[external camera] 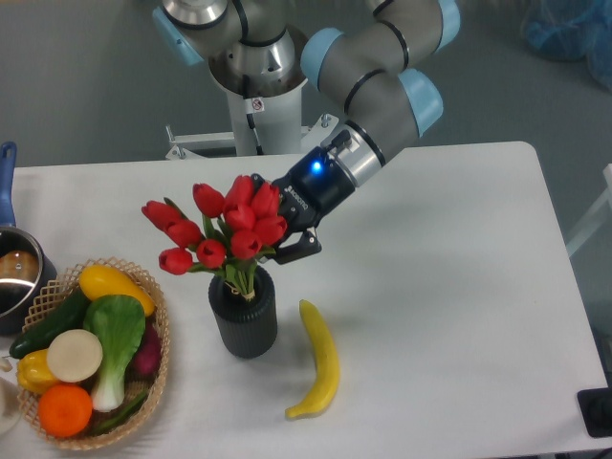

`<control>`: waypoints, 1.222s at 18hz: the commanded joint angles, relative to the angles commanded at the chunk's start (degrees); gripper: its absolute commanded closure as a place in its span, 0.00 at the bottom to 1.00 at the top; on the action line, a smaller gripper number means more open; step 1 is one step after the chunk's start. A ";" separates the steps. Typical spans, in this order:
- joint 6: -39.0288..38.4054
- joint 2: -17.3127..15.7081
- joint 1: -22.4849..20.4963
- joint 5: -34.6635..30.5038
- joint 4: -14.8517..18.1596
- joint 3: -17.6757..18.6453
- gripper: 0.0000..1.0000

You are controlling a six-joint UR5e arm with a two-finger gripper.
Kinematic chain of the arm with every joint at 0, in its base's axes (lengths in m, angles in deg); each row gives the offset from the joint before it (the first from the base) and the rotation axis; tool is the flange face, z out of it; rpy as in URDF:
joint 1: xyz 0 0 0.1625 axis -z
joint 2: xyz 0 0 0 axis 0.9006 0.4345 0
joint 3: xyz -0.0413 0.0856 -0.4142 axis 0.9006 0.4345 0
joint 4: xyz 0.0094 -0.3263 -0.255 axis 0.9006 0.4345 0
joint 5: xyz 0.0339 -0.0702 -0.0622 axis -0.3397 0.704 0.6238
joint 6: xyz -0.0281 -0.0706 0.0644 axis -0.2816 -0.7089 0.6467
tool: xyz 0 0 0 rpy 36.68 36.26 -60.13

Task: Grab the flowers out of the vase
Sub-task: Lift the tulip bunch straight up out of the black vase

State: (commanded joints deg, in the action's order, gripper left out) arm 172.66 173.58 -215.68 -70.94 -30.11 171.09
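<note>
The flowers (218,232), a bunch of red tulips with green stems, stand up out of the dark ribbed vase (244,320) left of the table's middle. Their stems show above the vase mouth, with the lower ends still inside it. My gripper (279,232) comes in from the upper right and is shut on the flowers just under the blooms; the blooms hide most of its fingers. The vase stands upright on the table.
A yellow banana (320,362) lies just right of the vase. A woven basket (159,368) of vegetables and fruit sits at the front left. A pot (13,273) with a blue handle is at the left edge.
</note>
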 joint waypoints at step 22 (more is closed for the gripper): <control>-15.82 -8.00 -1.14 4.57 0.09 -5.89 0.65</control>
State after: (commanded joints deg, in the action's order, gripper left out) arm 156.83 165.58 -216.82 -66.37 -30.02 165.20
